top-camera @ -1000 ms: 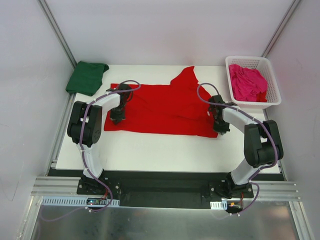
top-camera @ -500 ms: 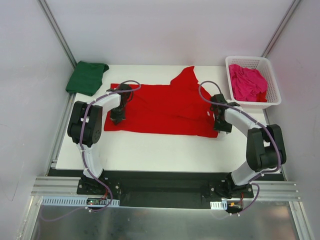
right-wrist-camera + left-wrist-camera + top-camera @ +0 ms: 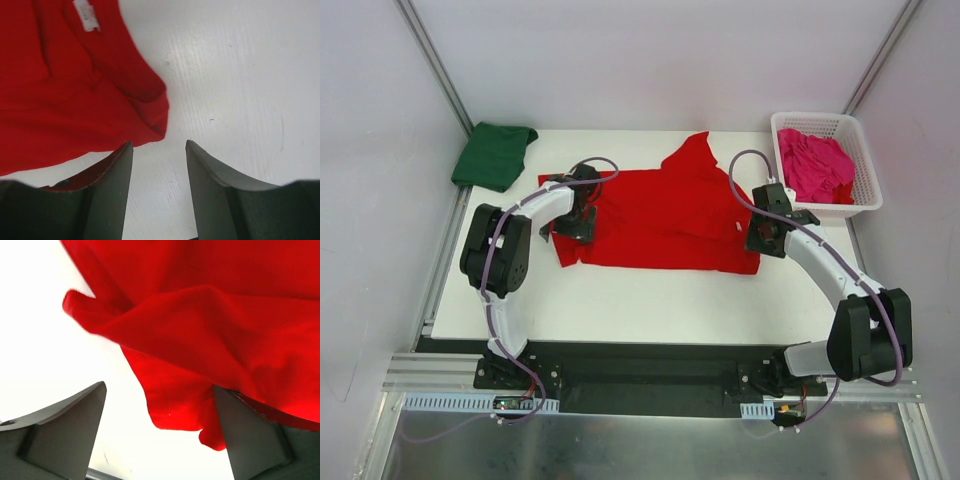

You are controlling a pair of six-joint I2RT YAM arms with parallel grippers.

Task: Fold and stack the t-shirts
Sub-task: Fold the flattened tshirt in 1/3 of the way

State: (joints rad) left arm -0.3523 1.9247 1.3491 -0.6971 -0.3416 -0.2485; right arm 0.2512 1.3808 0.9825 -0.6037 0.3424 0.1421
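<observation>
Top external: left gripper (image 3: 582, 224), now wide open and empty, has moved inward over the red t-shirt (image 3: 665, 212); right gripper (image 3: 760, 240), part-open and empty, sits beside its right edge.

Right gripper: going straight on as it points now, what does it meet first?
Probably the bare table, though depth is unclear; the red t-shirt ends just beside that line, ahead of one finger.

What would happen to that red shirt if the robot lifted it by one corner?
The red t-shirt would probably sag and drape, not hold shape: its edge is bunched in soft folds. It looks thin and light, lying nearly flat on the table. Pushed, it would likely wrinkle rather than slide whole.
</observation>
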